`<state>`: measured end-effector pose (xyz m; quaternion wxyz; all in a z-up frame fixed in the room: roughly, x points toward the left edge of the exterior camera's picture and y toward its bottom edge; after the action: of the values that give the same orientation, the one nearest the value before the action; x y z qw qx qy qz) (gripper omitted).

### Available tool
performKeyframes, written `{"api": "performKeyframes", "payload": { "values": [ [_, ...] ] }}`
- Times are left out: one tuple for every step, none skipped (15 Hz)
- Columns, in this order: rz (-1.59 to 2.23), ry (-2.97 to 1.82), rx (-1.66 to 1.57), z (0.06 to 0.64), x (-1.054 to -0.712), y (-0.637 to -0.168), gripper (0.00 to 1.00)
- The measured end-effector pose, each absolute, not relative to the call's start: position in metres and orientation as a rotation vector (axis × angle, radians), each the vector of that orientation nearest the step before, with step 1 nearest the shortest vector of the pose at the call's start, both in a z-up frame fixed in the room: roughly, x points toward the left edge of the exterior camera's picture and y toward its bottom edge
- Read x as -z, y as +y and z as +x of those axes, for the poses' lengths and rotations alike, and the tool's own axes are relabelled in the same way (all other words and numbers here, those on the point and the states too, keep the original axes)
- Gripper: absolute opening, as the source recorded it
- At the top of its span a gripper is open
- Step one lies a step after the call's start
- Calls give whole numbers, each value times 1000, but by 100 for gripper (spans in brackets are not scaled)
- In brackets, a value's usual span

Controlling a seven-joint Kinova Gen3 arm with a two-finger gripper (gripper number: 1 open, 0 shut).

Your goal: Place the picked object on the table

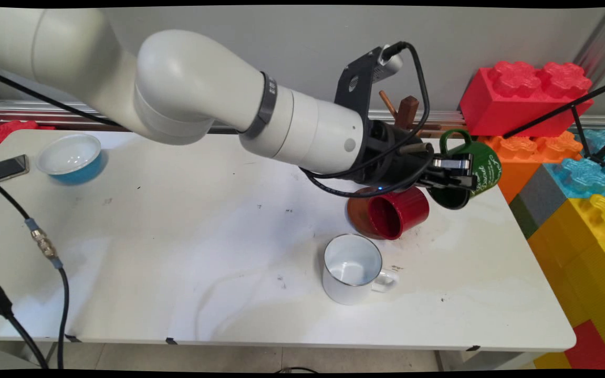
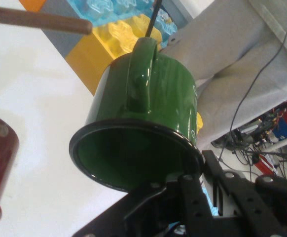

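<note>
My gripper (image 1: 457, 176) is shut on the rim of a green mug (image 1: 486, 163) and holds it in the air on its side, handle up, near the table's far right edge. In the hand view the green mug (image 2: 143, 98) fills the middle, its mouth facing the camera, with the gripper (image 2: 193, 173) clamped on the lower right of its rim. Just below and left of the gripper, a red mug (image 1: 399, 212) hangs from a peg over a brown round base (image 1: 357, 210). A wooden peg (image 2: 35, 19) crosses the top left of the hand view.
A white mug (image 1: 352, 268) stands upright in front of the red one. A wooden stand (image 1: 406, 111) rises behind the arm. A blue bowl (image 1: 71, 157) and a phone (image 1: 6, 168) sit far left. Large toy blocks (image 1: 523, 100) line the right side.
</note>
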<state>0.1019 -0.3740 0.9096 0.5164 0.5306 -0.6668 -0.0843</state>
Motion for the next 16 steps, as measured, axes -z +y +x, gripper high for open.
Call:
{"api": "performKeyframes", "payload": {
  "values": [
    [1270,-1608,206,102,-911,-371,0],
    [1263,-1616,208,103,-912,-369,0],
    [1256,-1626,208,103,-913,-367,0],
    [1250,-1634,207,104,-913,-366,0],
    [1241,-1646,204,105,-915,-365,0],
    [1230,-1663,198,106,-917,-363,0],
    [1219,-1680,190,107,-919,-362,0],
    [1210,-1697,179,108,-922,-362,0],
    [1203,-1709,172,109,-924,-362,0],
    [1195,-1726,158,111,-927,-363,0],
    [1185,-1747,143,113,-931,-363,0],
    [1174,-1770,129,115,-935,-363,0],
    [1166,-1786,118,116,-938,-364,0],
    [1159,-1803,109,117,-941,-364,0],
    [1150,-1825,97,119,-946,-364,0],
    [1141,-1851,86,121,-951,-364,0]
  ]
}}
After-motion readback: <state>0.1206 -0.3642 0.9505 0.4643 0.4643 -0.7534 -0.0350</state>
